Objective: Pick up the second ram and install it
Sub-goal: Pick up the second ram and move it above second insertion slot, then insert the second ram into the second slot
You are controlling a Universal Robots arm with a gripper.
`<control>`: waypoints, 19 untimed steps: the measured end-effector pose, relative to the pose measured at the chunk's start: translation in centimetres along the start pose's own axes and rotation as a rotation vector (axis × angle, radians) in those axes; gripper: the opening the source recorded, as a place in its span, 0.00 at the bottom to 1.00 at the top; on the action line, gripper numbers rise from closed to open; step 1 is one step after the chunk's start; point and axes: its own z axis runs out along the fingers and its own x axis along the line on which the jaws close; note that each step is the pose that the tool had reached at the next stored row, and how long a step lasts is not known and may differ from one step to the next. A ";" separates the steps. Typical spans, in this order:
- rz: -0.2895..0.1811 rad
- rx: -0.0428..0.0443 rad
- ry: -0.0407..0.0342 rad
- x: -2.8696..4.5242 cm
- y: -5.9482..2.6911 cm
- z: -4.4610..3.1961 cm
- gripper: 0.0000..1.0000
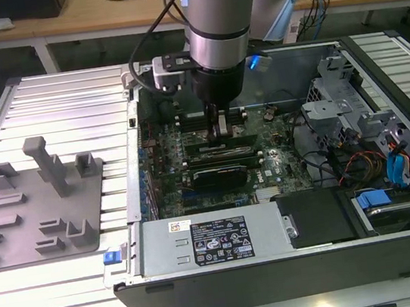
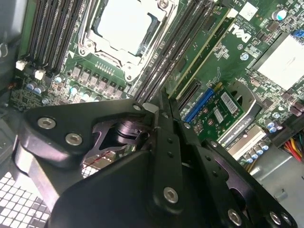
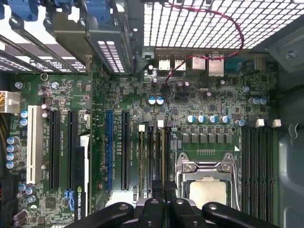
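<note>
The arm stands straight down into the open computer case (image 1: 284, 283), which lies on its side on the slatted metal worktop (image 1: 68, 104). Its tool (image 1: 221, 130) is right at the motherboard, over the bank of memory slots next to the CPU socket (image 3: 206, 176). In the first wrist view the two fingers (image 3: 153, 209) are drawn in to a narrow gap. A thin olive-green strip, the top edge of the second ram (image 3: 164, 156), runs along one of those slots and goes in between them. From here the tool looks pinched on that board, which stands on edge in the slot line. I can't make out whether it is pressed fully home or whether the white clips at the slot ends are latched. The second wrist view shows the black linkage of the tool (image 2: 162, 105) closing to a point just above the same row of slots, with the CPU socket (image 2: 126, 26) beyond it. Another memory board (image 2: 204, 50) stands upright in a slot a little further from the socket, its green face showing. On the far side of the socket is another bank of dark slots (image 3: 256, 161). Off to the exterior view's left, well apart from the case, the grey holder plate (image 1: 46, 221) with its upright posts lies flat on the worktop. Along the near edge of the case sits the power supply (image 1: 210, 240), with a label on its top.
</note>
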 end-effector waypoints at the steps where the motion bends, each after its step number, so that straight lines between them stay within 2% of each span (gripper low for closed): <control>1: 0.000 0.0000 0.0000 0.00 0.00 0.01 0.09; 5: 0.016 0.0006 -0.0007 0.00 -0.01 0.08 0.09; 14: 0.017 0.0008 -0.0009 0.00 -0.01 0.09 0.09; 19: 0.017 0.0010 -0.0009 0.01 -0.03 0.46 0.09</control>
